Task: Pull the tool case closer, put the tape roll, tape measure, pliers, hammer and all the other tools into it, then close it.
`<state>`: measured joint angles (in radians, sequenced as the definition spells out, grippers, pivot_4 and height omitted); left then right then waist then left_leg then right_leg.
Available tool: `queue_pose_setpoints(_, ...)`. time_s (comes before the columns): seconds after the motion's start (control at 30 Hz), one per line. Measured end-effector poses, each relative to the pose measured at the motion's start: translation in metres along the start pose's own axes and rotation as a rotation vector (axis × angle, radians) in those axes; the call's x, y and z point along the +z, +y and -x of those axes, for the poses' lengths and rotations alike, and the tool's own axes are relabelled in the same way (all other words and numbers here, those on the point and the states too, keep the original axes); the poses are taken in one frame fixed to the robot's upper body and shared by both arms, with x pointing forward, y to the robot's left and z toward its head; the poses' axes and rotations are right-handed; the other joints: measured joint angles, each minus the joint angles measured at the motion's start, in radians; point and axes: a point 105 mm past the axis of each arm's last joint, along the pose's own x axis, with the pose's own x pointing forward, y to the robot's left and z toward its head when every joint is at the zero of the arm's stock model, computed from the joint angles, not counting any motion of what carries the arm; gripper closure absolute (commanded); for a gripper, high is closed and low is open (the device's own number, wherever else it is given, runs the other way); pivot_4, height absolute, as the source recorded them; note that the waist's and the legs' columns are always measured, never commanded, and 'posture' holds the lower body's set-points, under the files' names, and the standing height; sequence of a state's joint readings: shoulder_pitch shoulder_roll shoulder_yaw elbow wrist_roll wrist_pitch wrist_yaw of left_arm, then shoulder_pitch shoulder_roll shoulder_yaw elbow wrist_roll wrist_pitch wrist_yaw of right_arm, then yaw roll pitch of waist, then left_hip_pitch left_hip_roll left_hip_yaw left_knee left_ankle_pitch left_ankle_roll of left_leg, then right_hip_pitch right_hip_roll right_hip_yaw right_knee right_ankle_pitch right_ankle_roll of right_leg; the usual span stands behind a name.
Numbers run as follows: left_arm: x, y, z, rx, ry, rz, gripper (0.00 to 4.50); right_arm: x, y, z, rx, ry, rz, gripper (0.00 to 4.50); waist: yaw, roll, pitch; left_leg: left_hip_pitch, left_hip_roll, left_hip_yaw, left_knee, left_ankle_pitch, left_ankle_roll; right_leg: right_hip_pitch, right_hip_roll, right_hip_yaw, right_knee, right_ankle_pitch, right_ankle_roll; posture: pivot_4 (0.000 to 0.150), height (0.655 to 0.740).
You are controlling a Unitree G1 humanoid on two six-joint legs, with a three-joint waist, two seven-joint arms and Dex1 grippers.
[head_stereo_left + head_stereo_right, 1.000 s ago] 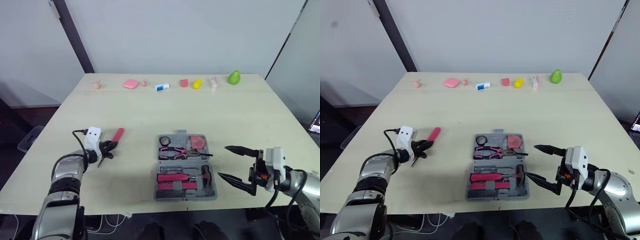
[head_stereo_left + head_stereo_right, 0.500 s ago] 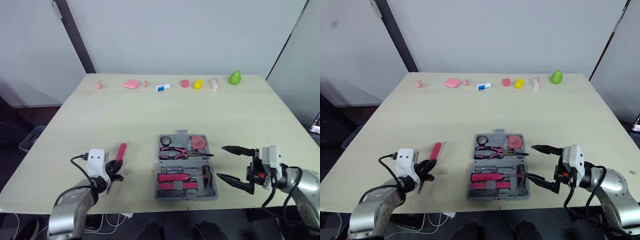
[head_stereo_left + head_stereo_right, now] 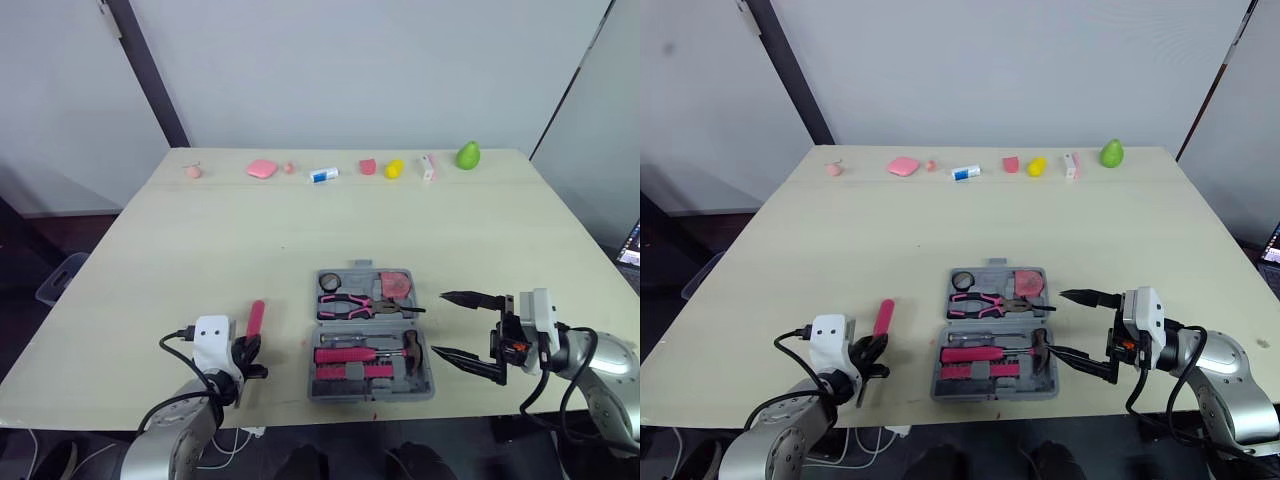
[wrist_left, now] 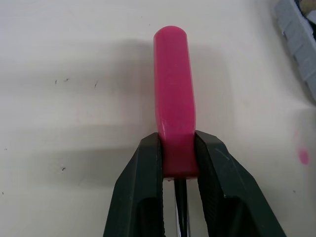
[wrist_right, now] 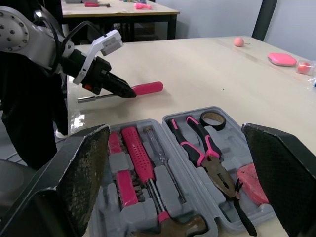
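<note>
And the left gripper [image 3: 247, 353] has travelled: a second ago it sat well out to the left of the case [image 3: 372, 394], and now it is much nearer the case's left side and closer to the front edge of the tabletop [image 3: 300, 230]. The screwdriver [image 3: 255, 318] has come along with it. Its two black fingers [image 4: 143, 177] are clamped on the shaft end of the pink handle, the rounded end pointing away from the robot, and whether the tool rests on the wood or hangs just above it I cannot tell. A clear strip of tabletop lies between it and the case. The right gripper [image 3: 438, 324] has barely shifted, a touch closer in; it hovers just off the case's right edge, spread wide, holding nothing, one finger beside the far half and one beside the near half. The case itself has not budged and lies open flat near the front edge. Counting now: one case, two halves. In the far half there is one black tape roll [image 3: 331, 281], one pink tape measure [image 3: 398, 284] and one pair of pliers [image 3: 350, 300] with pink grips. In the near half there is one hammer [image 3: 410, 348] at the right end, alongside pink-handled tools too crowded to count. One screwdriver is outside. Along the far edge, well apart from all this, runs a row of eight small objects [image 3: 323, 175], the green pear [image 3: 468, 154] at its right end.
</note>
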<state>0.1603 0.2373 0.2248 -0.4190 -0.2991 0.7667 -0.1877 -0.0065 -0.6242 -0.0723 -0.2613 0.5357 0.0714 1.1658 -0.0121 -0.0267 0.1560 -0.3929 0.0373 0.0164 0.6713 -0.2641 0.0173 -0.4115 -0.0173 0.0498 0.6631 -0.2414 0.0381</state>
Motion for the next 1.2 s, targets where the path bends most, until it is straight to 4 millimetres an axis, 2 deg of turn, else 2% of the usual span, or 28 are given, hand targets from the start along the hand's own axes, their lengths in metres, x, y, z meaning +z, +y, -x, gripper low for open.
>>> queue_pose_setpoints(0.17,0.001,0.002,-0.006,0.003,-0.005,0.003,4.05,0.0,0.001,0.0,0.001,0.0,0.005,0.0,0.001,0.0,0.0,0.0,0.0,0.0,0.0,0.0,0.0,0.0,0.0,0.0,0.0,0.0,0.0,0.15,0.74)
queue_pose_setpoints(0.23,0.002,0.001,-0.007,-0.001,-0.008,0.001,3.0,-0.001,0.002,0.001,-0.001,0.001,0.001,0.0,0.001,0.0,0.0,0.0,0.0,0.0,0.0,0.0,0.0,0.0,0.0,0.0,0.0,0.0,0.0,0.15,0.74)
queue_pose_setpoints(0.37,0.002,-0.003,-0.008,-0.019,-0.015,-0.003,1.41,-0.005,0.004,0.002,-0.006,0.01,-0.011,0.0,0.001,0.0,0.0,0.0,0.0,0.0,0.0,0.0,0.0,0.0,0.0,0.0,0.0,0.0,0.0,0.15,0.74)
queue_pose_setpoints(0.47,0.003,-0.005,-0.008,-0.033,-0.02,-0.005,0.02,-0.006,0.004,0.003,-0.013,0.013,-0.017,0.0,-0.001,0.0,0.0,0.0,0.0,0.0,0.0,0.0,0.0,0.0,0.0,0.0,0.0,0.0,0.0,0.15,0.74)
queue_pose_setpoints(0.73,0.012,0.005,-0.002,-0.039,-0.027,-0.058,0.02,-0.009,0.006,0.004,-0.028,0.018,-0.018,0.0,0.0,0.0,0.0,0.0,0.0,0.0,0.0,0.0,0.0,0.0,0.0,0.0,0.0,0.0,0.0,0.15,0.74)
queue_pose_setpoints(0.9,0.03,0.004,0.004,-0.126,-0.053,-0.134,0.02,-0.01,0.007,0.004,-0.031,0.012,-0.017,0.0,0.0,0.0,0.0,0.0,0.0,0.0,0.0,0.0,0.0,0.0,0.0,0.0,0.0,-0.001,-0.001,0.15,0.74)
queue_pose_setpoints(0.97,0.045,0.008,0.005,-0.192,-0.048,-0.232,0.02,-0.009,0.007,0.004,-0.031,0.009,-0.012,0.0,0.001,0.0,0.0,0.0,0.0,0.0,0.0,0.0,0.0,0.0,0.001,-0.001,0.0,-0.001,-0.002,0.15,0.74)
queue_pose_setpoints(1.03,0.068,0.011,0.007,-0.247,-0.083,-0.335,0.02,-0.009,0.007,0.002,-0.028,0.004,-0.012,0.0,0.001,0.001,0.0,0.0,0.001,0.001,0.0,0.0,0.0,0.0,0.0,0.0,-0.001,-0.001,-0.002,0.15,0.74)
queue_pose_setpoints(1.07,0.066,0.006,0.006,-0.297,-0.068,-0.357,0.02,-0.01,0.007,0.001,-0.026,0.004,-0.016,0.0,0.0,0.001,0.0,0.0,0.0,0.001,-0.001,0.0,0.0,0.0,-0.001,0.002,-0.001,-0.001,-0.001,0.15,0.74)
queue_pose_setpoints(1.1,0.074,0.005,0.001,-0.42,-0.004,-0.489,0.02,-0.01,0.006,0.0,-0.022,0.002,-0.01,0.0,0.0,-0.002,0.002,-0.001,0.0,0.001,0.0,0.0,0.0,-0.001,0.001,0.0,-0.001,-0.001,-0.002,0.15,0.74)
queue_pose_setpoints(1.13,0.076,0.005,0.001,-0.425,-0.003,-0.498,0.02,-0.01,0.005,0.0,-0.022,0.002,-0.009,0.0,0.001,-0.003,0.003,-0.001,0.001,0.0,0.0,0.0,0.0,-0.001,0.001,-0.001,-0.001,-0.002,-0.003,0.15,0.74)
queue_pose_setpoints(1.2,0.104,0.005,0.002,-0.552,0.016,-0.71,0.02,-0.009,0.003,0.0,-0.025,0.0,0.0,0.0,0.007,-0.003,0.003,-0.001,0.0,0.0,0.0,0.0,0.0,-0.001,0.001,-0.003,-0.001,-0.002,-0.004,0.15,0.74)
